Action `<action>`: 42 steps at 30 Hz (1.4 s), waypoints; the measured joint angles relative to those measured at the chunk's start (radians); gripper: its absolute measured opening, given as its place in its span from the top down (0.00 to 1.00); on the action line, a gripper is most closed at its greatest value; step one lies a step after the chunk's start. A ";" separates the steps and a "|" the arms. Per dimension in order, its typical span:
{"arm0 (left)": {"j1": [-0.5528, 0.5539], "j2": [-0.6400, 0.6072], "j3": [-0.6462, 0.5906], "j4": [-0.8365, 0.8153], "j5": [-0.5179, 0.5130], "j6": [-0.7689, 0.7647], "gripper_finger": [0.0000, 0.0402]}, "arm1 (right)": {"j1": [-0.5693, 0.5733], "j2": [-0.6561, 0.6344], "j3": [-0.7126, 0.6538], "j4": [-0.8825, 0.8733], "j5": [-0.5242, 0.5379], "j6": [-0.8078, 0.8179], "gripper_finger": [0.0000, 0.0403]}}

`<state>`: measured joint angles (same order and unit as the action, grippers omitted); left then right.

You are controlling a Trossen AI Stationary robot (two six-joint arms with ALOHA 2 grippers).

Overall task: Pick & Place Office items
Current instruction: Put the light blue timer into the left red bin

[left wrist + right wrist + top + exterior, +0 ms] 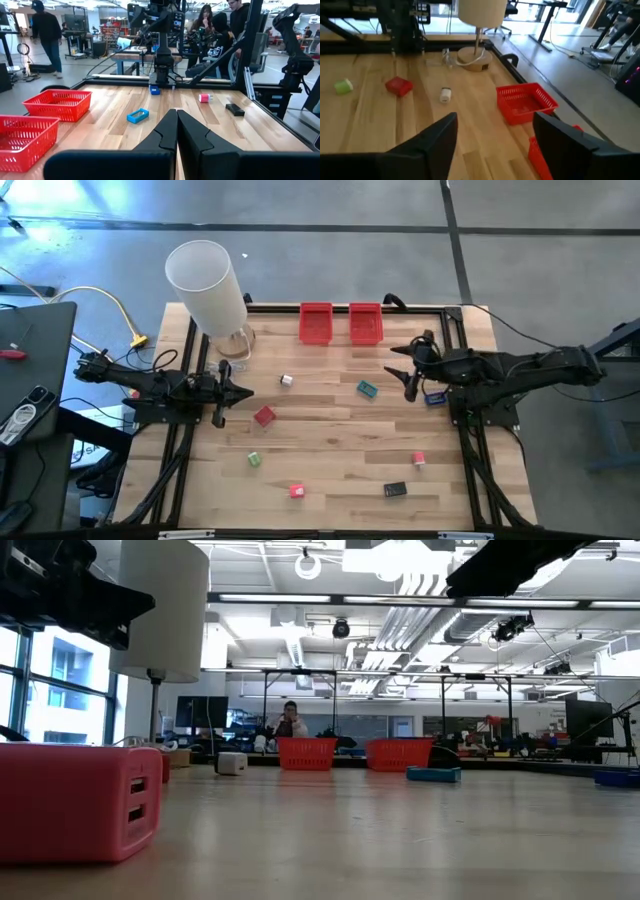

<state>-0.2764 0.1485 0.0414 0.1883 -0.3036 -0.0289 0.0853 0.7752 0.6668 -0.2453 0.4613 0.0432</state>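
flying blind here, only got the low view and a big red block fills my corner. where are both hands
Observer: Left hand hovers at the table's left edge, fingers shut, holding nothing.
Operator: and the right
Observer: Right hand sits open at the right edge, near the teal piece.
Operator: anything in the bins yet
Observer: No, the red bins look empty.

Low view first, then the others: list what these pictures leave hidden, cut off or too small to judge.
- Low view: a red piece close to the lens fills the left corner and hides the table behind it.
- Low view: both arms are cut by the top edge; no pincer shows.
- High view: the blue piece is partly under the right pincer.
- Right wrist view: the second red bin is hidden behind a finger.
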 joint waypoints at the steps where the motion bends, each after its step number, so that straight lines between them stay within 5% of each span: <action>1: 0.000 0.006 0.000 0.000 -0.007 -0.009 1.00 | -0.001 0.010 0.007 -0.013 -0.006 0.012 0.35; 14: 0.000 0.060 0.000 0.001 -0.014 -0.024 1.00 | -0.048 0.190 0.015 -0.205 -0.106 0.221 0.30; 22: 0.000 0.070 0.000 0.000 -0.015 -0.024 1.00 | -0.048 0.321 0.015 -0.247 -0.285 0.303 0.30; 42: 0.000 0.074 0.000 0.000 -0.012 -0.024 1.00 | -0.037 0.578 -0.009 -0.286 -0.252 0.451 0.30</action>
<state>-0.2764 0.2221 0.0414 0.1879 -0.3153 -0.0525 0.0481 1.3529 0.6582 -0.5311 0.2089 0.4946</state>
